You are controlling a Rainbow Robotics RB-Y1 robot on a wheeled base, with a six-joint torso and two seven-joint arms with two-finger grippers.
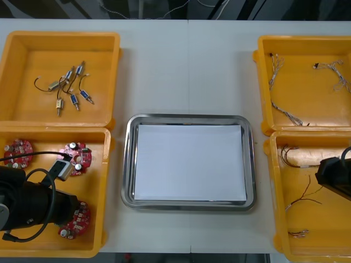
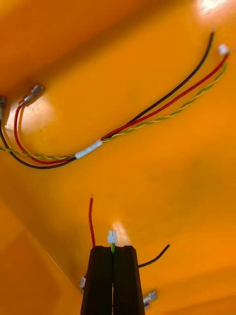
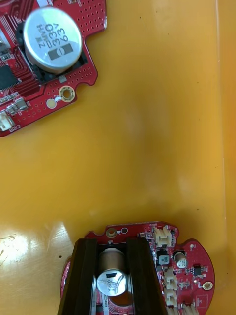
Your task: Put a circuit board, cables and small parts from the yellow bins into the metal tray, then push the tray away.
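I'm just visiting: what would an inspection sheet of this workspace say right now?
Surface: light table, four yellow bins.
Job's things: metal tray, white inside, nothing in it; small metal parts in the far left bin; circuit boards in the near left.
Clutter: nothing seen.
End effectors: left end effector closing on a circuit board; right end effector shut on a thin cable.
Cables: loose cables in both right bins.
Surroundings: dark floor beyond the table.

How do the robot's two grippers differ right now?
The left gripper holds its fingers apart, closing on the metal can of a red circuit board; the right gripper has them nearly together, pinching a thin cable. The left is in the near left yellow bin, the right in the near right yellow bin. Only the right grips something yet.
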